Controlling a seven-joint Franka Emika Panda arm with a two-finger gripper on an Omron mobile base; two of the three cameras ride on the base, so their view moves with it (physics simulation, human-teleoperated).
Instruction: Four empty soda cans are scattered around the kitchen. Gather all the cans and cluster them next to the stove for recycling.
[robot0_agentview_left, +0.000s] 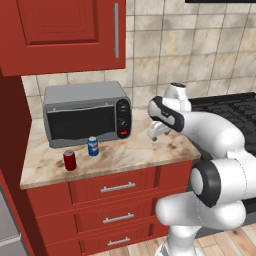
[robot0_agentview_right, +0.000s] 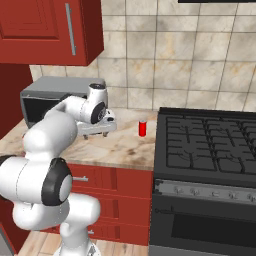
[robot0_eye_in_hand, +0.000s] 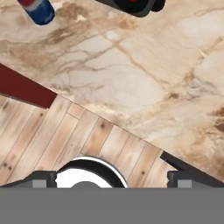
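Note:
A blue soda can (robot0_agentview_left: 93, 146) with a white-red mark and a red soda can (robot0_agentview_left: 70, 160) stand on the marble counter (robot0_agentview_left: 135, 155) in front of the toaster oven. The blue can (robot0_eye_in_hand: 39, 9) also sits at the hand view's top left. Another red can (robot0_agentview_right: 142, 128) stands upright just left of the black stove (robot0_agentview_right: 210, 145), whose grates (robot0_agentview_left: 230, 107) show beyond my arm. My gripper (robot0_agentview_left: 153, 133) hovers well above the counter between the toaster oven and the stove, pointing down. It (robot0_agentview_right: 93, 133) is open, its fingertips (robot0_eye_in_hand: 43, 177) wide apart with nothing between them.
A grey toaster oven (robot0_agentview_left: 85, 117) with knobs stands at the back of the counter, under a red wall cabinet (robot0_agentview_left: 65, 35). Red drawers (robot0_agentview_left: 117, 188) run below the counter edge. Wood plank floor (robot0_eye_in_hand: 65, 140) lies beneath.

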